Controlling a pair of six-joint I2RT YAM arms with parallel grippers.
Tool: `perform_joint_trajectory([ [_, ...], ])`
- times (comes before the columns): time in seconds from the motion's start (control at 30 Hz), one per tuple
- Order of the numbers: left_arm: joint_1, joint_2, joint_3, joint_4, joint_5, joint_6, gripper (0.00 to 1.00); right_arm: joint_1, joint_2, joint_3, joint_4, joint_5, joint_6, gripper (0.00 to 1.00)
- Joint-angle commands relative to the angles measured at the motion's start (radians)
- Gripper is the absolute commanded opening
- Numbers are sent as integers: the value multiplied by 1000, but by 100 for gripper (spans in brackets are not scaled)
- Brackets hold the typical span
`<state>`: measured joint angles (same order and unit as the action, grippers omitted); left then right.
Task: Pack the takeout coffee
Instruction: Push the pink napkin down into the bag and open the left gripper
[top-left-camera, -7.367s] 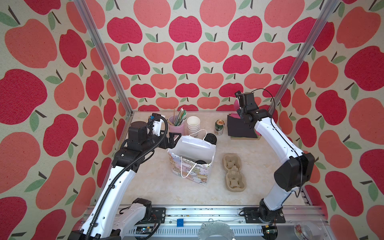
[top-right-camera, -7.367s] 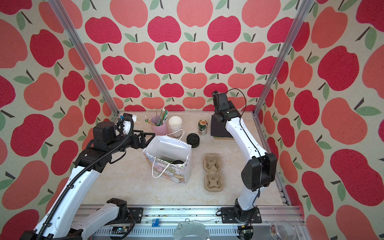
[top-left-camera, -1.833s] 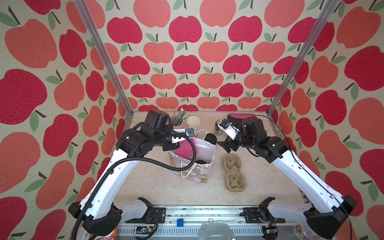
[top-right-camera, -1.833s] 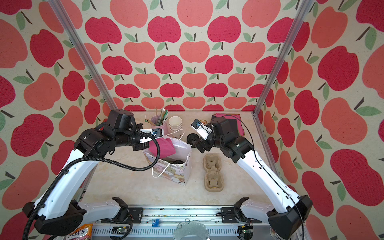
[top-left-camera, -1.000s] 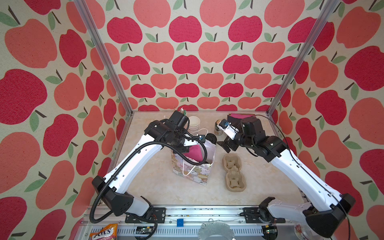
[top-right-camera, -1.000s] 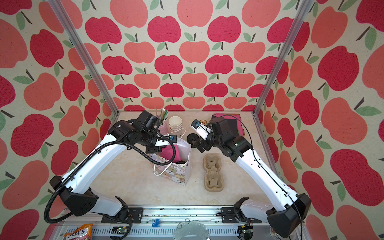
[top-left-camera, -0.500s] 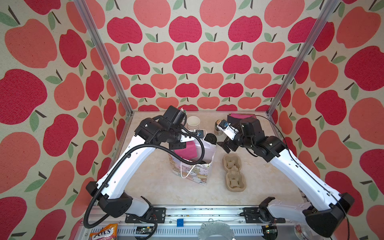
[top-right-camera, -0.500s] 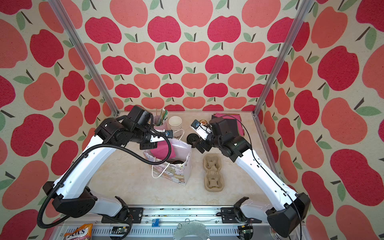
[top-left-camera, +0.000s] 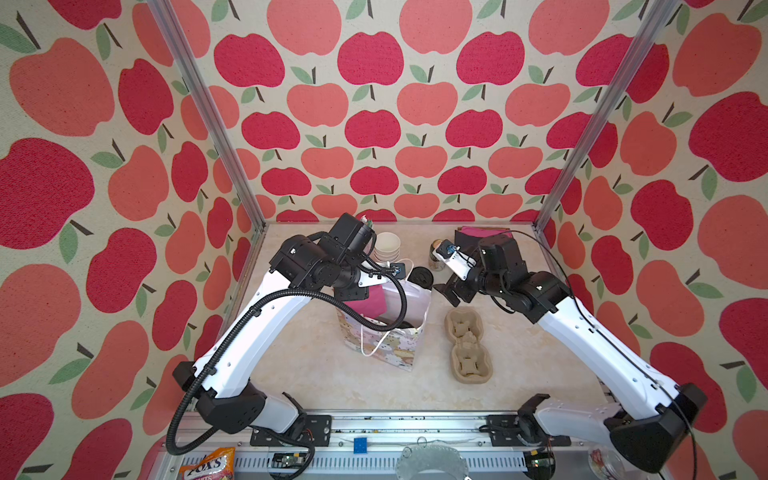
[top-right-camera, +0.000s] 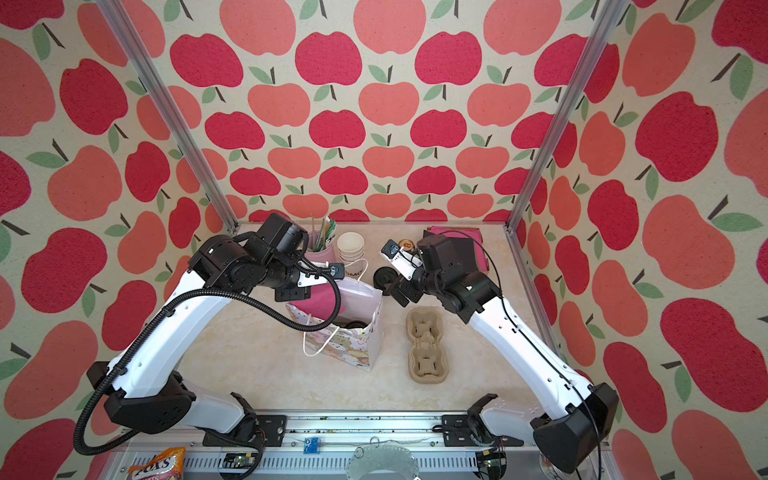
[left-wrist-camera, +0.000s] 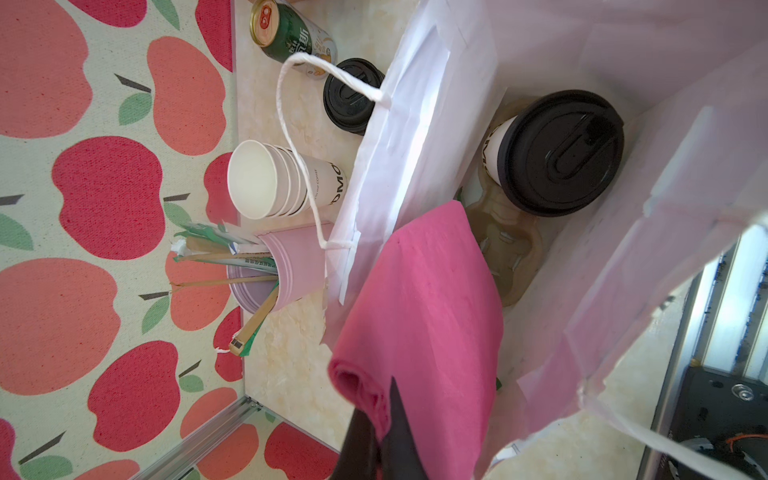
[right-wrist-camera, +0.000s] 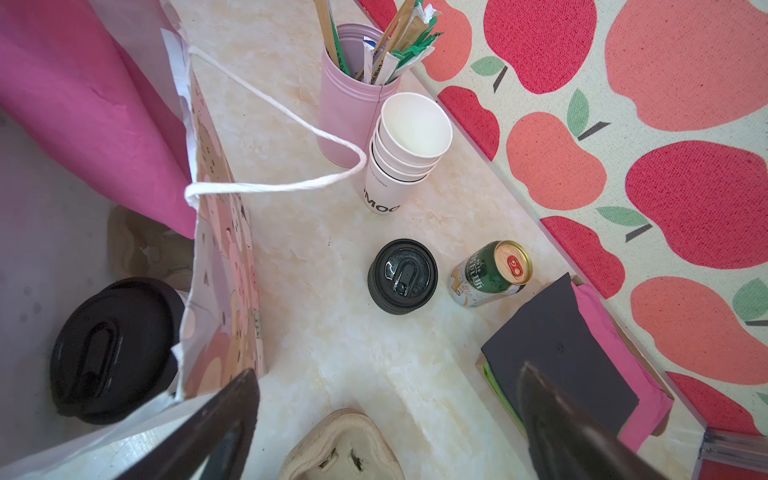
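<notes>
We see one lidded cup. The takeout coffee (left-wrist-camera: 557, 151) stands upright inside the paper bag (top-left-camera: 390, 345), seated in one well of a pulp carrier (left-wrist-camera: 509, 253) on the bag's floor, its black sip lid facing up. A stack of loose black lids sits on the table (top-left-camera: 316, 374), outside the bag, just behind its rear right corner and toward the table's back edge. The left gripper (left-wrist-camera: 380, 428) is clenched on a folded pink napkin (left-wrist-camera: 419, 316), which hangs into the bag's open mouth beside the cup. The right gripper (right-wrist-camera: 386, 374) hovers with its jaws spread wide and nothing between them, above the table just right of the bag and near the stack of lids, touching neither. Nearer the back edge, a green-and-gold can (right-wrist-camera: 490, 272) stands just beside that stack of lids, and a stack of lidless cups (right-wrist-camera: 409, 141) stands just beside a pink tin (right-wrist-camera: 349, 112) of stirrers. A black napkin box (right-wrist-camera: 557, 353) sits by the back right corner. An empty two-cup carrier (top-left-camera: 467, 345) lies right of the bag, apart from it.
</notes>
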<state>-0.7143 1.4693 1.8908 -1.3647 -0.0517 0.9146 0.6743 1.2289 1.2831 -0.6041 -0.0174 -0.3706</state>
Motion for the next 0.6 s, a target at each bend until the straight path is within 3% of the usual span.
perform_joint_trajectory([
  [0.0, -3, 36, -6, -39, 47, -29, 0, 7, 3, -12, -18, 13, -11, 99],
  [0.2, 0, 38, -71, 24, 175, -21, 0, 7, 0, -19, -19, 19, -13, 99],
  [0.57, 28, 109, -126, 27, 268, -29, 0, 7, 1, -35, -23, 32, -16, 99],
])
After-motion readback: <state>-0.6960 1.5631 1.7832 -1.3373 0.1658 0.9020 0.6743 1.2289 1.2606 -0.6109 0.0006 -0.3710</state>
